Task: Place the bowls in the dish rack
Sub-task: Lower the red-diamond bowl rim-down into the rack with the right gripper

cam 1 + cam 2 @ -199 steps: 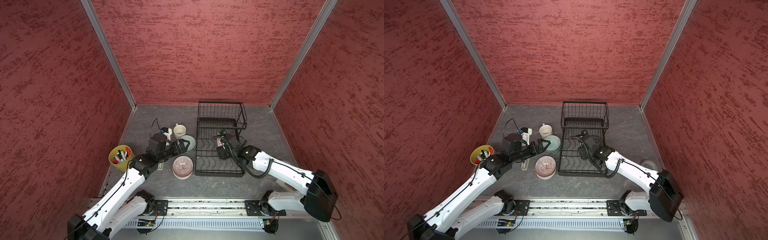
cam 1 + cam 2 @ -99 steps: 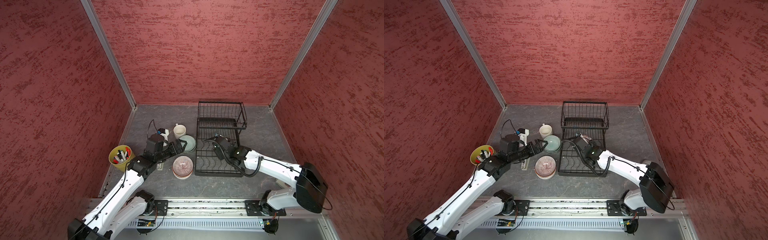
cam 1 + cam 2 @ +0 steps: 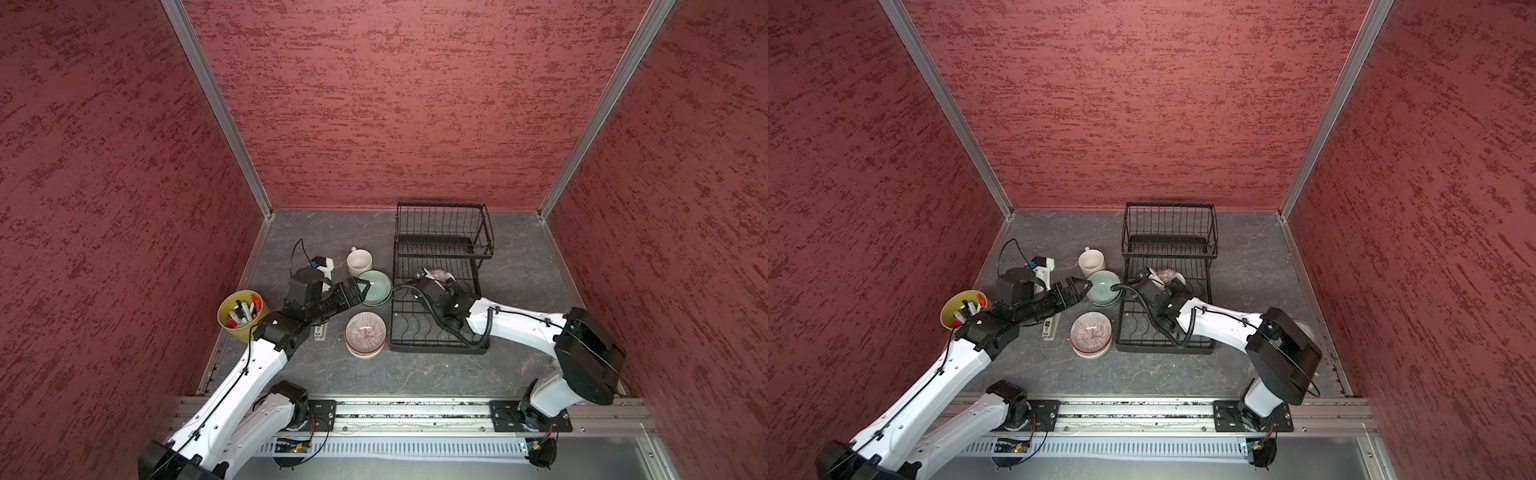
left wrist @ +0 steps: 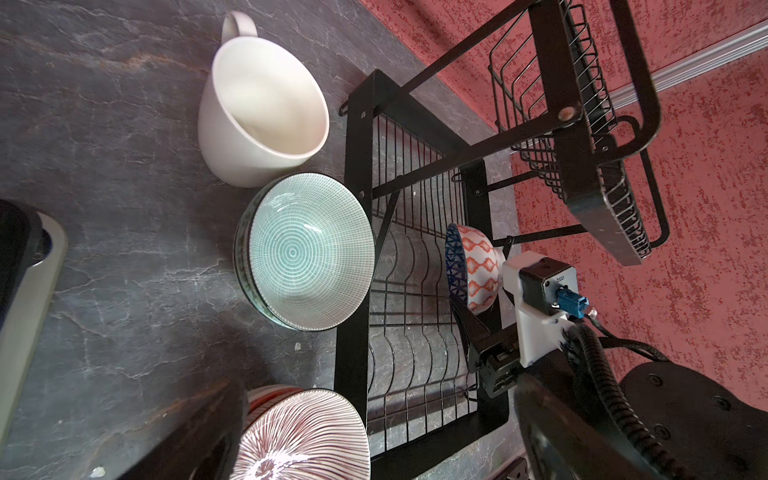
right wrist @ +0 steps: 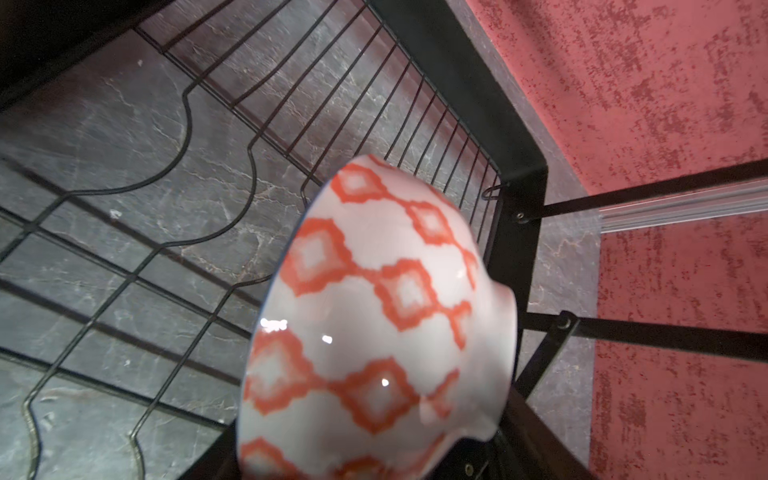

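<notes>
Red textured walls, grey slate floor. In a top view, the right gripper (image 3: 442,280) clasps an orange-patterned bowl (image 3: 437,273) over the dish rack (image 3: 436,348). The left gripper (image 3: 358,289), spread wide and empty, hovers at the pale green bowl (image 3: 378,286).

Left wrist: a cream mug (image 4: 266,120) crowds that bowl, with the rack just beside it.

Right wrist: the tilted orange-patterned bowl hides part of the rack's wires.

My left arm (image 3: 253,365) and right arm (image 3: 519,328) match: long white shells dotted with small dark screw holes, black housings at every joint, a thin black wire along each. My left gripper (image 3: 362,290) is black, with fingers like thin triangular frames. A ribbed black hose (image 4: 602,374) feeds my right wrist camera (image 4: 546,282), a black cube marked ZED on a white bracket, with a blue plug (image 4: 570,300). Black bolted plates (image 3: 322,409) seat me on a silver rail (image 3: 415,409) at six o'clock in both top views.
</notes>
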You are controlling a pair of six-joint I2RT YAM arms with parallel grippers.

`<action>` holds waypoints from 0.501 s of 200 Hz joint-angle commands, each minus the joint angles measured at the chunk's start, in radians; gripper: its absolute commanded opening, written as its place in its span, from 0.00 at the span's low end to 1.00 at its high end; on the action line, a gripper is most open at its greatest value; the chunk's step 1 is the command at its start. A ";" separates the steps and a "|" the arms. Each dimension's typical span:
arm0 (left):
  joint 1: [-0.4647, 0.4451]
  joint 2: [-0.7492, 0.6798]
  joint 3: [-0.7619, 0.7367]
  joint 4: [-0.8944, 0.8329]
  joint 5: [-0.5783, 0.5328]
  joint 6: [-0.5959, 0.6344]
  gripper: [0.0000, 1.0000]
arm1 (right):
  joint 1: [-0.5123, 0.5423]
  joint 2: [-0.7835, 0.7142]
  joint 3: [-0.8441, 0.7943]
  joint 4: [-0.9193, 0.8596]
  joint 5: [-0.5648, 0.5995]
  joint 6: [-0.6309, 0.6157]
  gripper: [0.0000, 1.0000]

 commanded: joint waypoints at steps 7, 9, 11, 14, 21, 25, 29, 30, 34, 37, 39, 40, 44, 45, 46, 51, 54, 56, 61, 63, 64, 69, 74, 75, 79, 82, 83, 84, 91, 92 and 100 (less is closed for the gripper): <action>0.012 -0.006 -0.012 0.031 0.021 0.014 1.00 | 0.007 0.028 0.043 0.087 0.112 -0.067 0.51; 0.012 -0.006 -0.014 0.032 0.022 0.014 1.00 | 0.006 0.032 0.043 0.088 0.115 -0.071 0.51; 0.012 -0.006 -0.014 0.031 0.021 0.014 1.00 | 0.007 0.035 0.043 0.089 0.118 -0.075 0.51; 0.013 -0.006 -0.015 0.032 0.022 0.014 1.00 | 0.006 0.040 0.043 0.093 0.122 -0.081 0.51; 0.016 -0.006 -0.018 0.034 0.025 0.014 1.00 | 0.007 0.052 0.040 0.109 0.136 -0.101 0.51; 0.016 -0.006 -0.018 0.035 0.027 0.014 1.00 | 0.007 0.059 0.040 0.116 0.142 -0.110 0.51; 0.017 -0.006 -0.019 0.036 0.028 0.015 1.00 | 0.006 0.067 0.040 0.122 0.148 -0.117 0.51; 0.017 -0.005 -0.020 0.036 0.029 0.015 1.00 | 0.007 0.068 0.040 0.125 0.151 -0.120 0.51; 0.018 -0.006 -0.021 0.037 0.031 0.014 1.00 | 0.007 0.076 0.038 0.135 0.160 -0.129 0.51; 0.018 -0.006 -0.021 0.039 0.033 0.013 1.00 | 0.007 0.082 0.037 0.143 0.168 -0.138 0.51; 0.018 -0.006 -0.021 0.039 0.034 0.013 1.00 | 0.007 0.084 0.036 0.152 0.174 -0.144 0.51; 0.018 -0.006 -0.022 0.039 0.034 0.013 1.00 | 0.007 0.085 0.034 0.155 0.177 -0.147 0.51; 0.019 -0.006 -0.023 0.039 0.035 0.013 1.00 | 0.007 0.089 0.031 0.168 0.187 -0.158 0.51; 0.020 -0.006 -0.023 0.039 0.035 0.013 1.00 | 0.006 0.090 0.029 0.171 0.189 -0.161 0.51; 0.020 -0.006 -0.023 0.039 0.036 0.013 1.00 | 0.006 0.092 0.028 0.176 0.193 -0.164 0.51; 0.021 -0.006 -0.023 0.041 0.038 0.013 1.00 | 0.005 0.097 0.025 0.195 0.207 -0.180 0.51; 0.022 -0.006 -0.024 0.041 0.039 0.014 1.00 | 0.004 0.100 0.021 0.209 0.215 -0.193 0.52; 0.023 -0.005 -0.024 0.040 0.039 0.014 1.00 | 0.005 0.103 0.021 0.217 0.220 -0.200 0.52; 0.024 -0.003 -0.025 0.041 0.041 0.014 1.00 | 0.005 0.108 0.016 0.237 0.229 -0.218 0.52; 0.025 -0.003 -0.024 0.041 0.041 0.015 1.00 | 0.004 0.110 0.015 0.244 0.232 -0.225 0.52; 0.025 -0.003 -0.024 0.041 0.042 0.015 1.00 | 0.004 0.112 0.015 0.247 0.233 -0.228 0.52; 0.027 -0.002 -0.024 0.042 0.042 0.015 1.00 | 0.002 0.118 0.013 0.261 0.238 -0.244 0.52; 0.028 -0.002 -0.024 0.042 0.045 0.016 1.00 | -0.002 0.126 0.013 0.278 0.246 -0.258 0.52; 0.029 -0.002 -0.025 0.043 0.045 0.016 1.00 | -0.002 0.127 0.013 0.281 0.249 -0.261 0.52; 0.030 -0.001 -0.025 0.042 0.048 0.016 1.00 | -0.005 0.133 0.012 0.292 0.253 -0.271 0.52; 0.032 0.000 -0.024 0.042 0.050 0.016 1.00 | -0.008 0.138 0.012 0.301 0.256 -0.280 0.52; 0.032 0.000 -0.025 0.042 0.050 0.015 1.00 | -0.009 0.139 0.013 0.304 0.257 -0.281 0.53; 0.033 0.000 -0.025 0.042 0.050 0.016 1.00 | -0.009 0.140 0.012 0.306 0.256 -0.283 0.53; 0.034 0.000 -0.024 0.042 0.053 0.016 1.00 | -0.015 0.148 0.012 0.324 0.256 -0.297 0.53; 0.035 0.000 -0.024 0.042 0.053 0.016 1.00 | -0.015 0.149 0.011 0.327 0.255 -0.299 0.53; 0.034 0.002 -0.024 0.043 0.055 0.016 1.00 | -0.023 0.158 0.009 0.348 0.247 -0.312 0.53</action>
